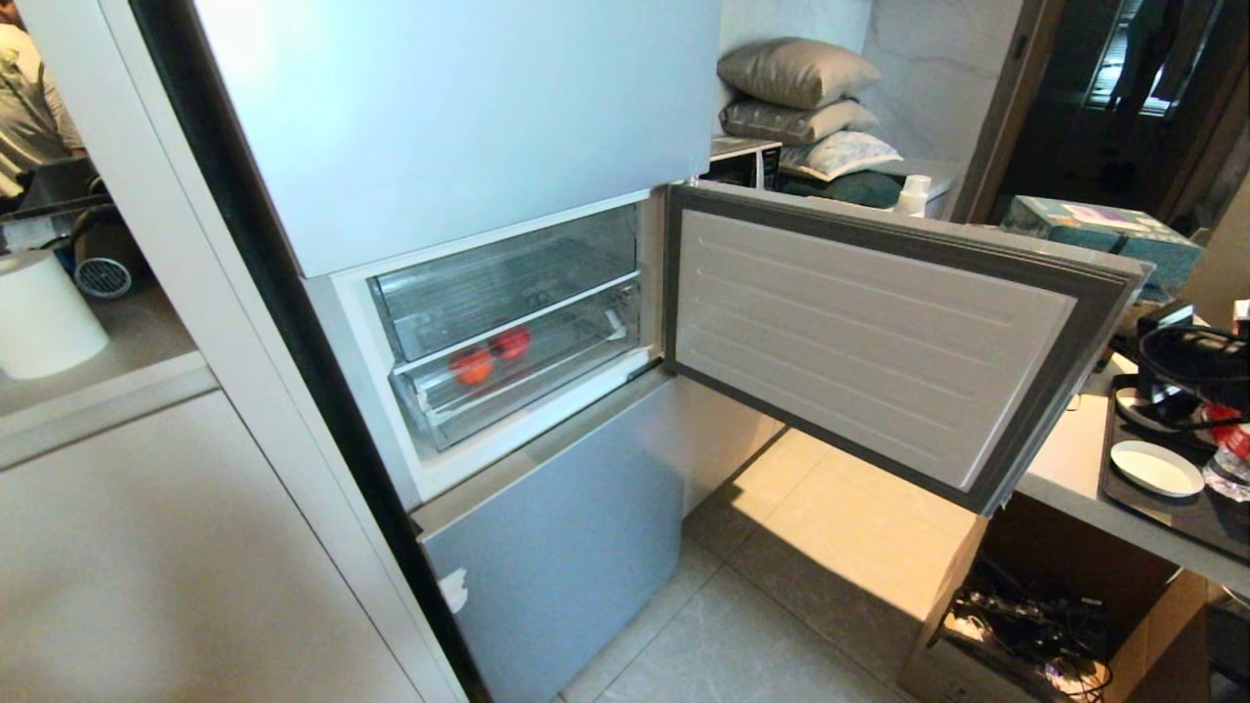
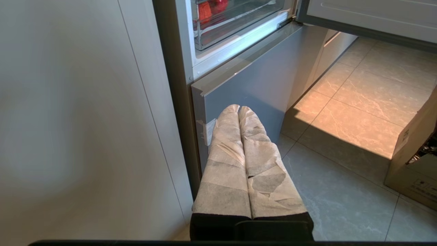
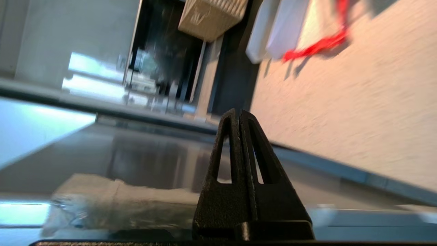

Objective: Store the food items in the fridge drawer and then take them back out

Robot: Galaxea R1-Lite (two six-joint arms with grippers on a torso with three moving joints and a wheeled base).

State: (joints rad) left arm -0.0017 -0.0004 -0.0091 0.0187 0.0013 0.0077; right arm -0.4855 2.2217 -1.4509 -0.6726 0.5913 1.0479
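Two food items lie side by side in the lower clear fridge drawer (image 1: 459, 415): an orange fruit (image 1: 472, 365) and a red fruit (image 1: 511, 342). The drawer sits pushed in, inside the open middle compartment. In the left wrist view the same fruits (image 2: 205, 12) show through the drawer front (image 2: 235, 29). My left gripper (image 2: 239, 108), wrapped in white tape, hangs shut and empty before the lower fridge door, well below the drawer. My right gripper (image 3: 238, 114) is shut on nothing over a glossy grey surface, far from the fruits. Only part of my right arm shows in the head view.
The compartment door (image 1: 859, 332) stands swung wide open to the right, over the tiled floor. Beyond it are a counter (image 1: 1069, 474) with a black tray and a white dish (image 1: 1157, 469), and an open cardboard box (image 1: 1025, 605) beneath. A person (image 1: 24, 98) is at far left.
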